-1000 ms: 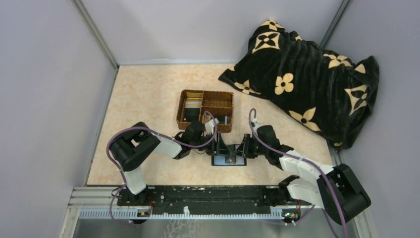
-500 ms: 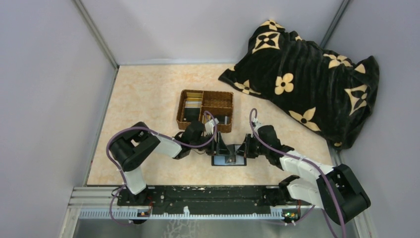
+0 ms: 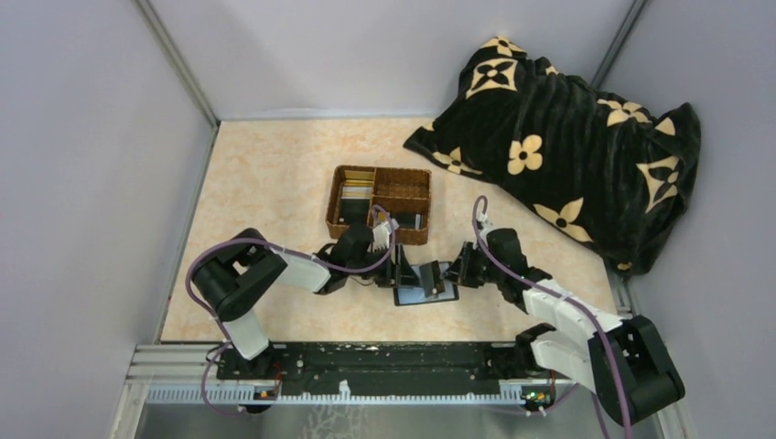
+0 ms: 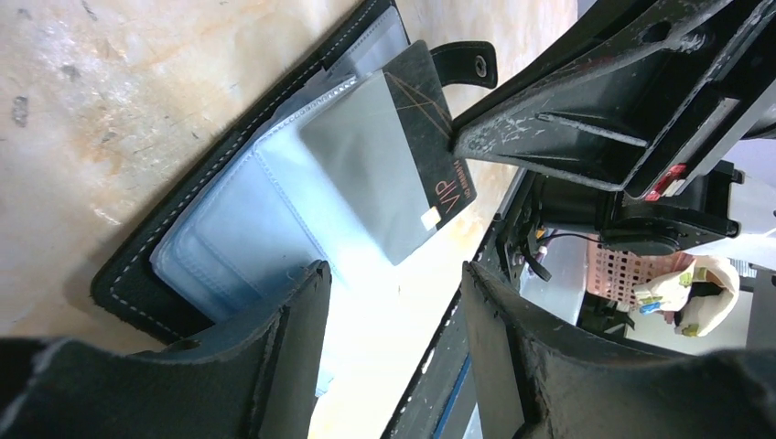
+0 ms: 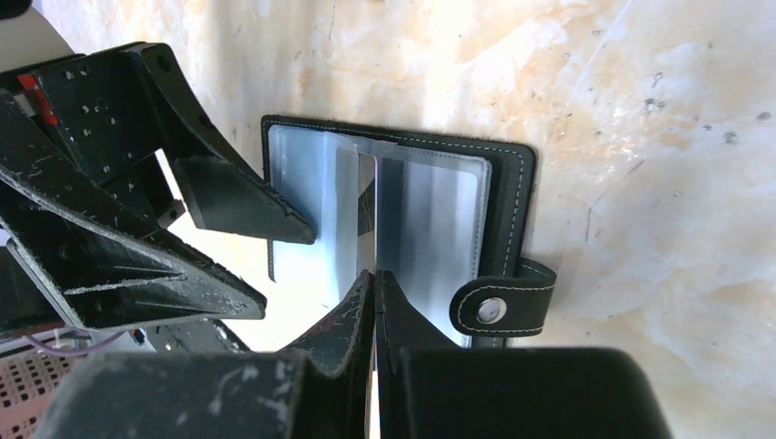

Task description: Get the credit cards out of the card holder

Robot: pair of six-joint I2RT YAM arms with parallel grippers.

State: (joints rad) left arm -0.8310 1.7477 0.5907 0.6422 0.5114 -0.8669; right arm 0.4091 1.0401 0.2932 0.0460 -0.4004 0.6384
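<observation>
The right claw [image 5: 373, 276] is clenched on a dark card [image 4: 412, 165] reading "VIP", over the open card holder [image 4: 137, 274]. The left claw [image 4: 393, 279] is released at the holder's 10 o'clock.

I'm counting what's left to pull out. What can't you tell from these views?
- Cards left in the card holder: left wrist view, glare on its inside; only the VIP card shows.
- That card's face: right wrist view, edge-on in the shut right gripper.
- Wicker tray contents: top view, too small.

Pale lilac walls [image 3: 91, 137]; beige marbled tabletop [image 3: 265, 165]; black flower-patterned blanket [image 3: 567, 128] heaped far right.
</observation>
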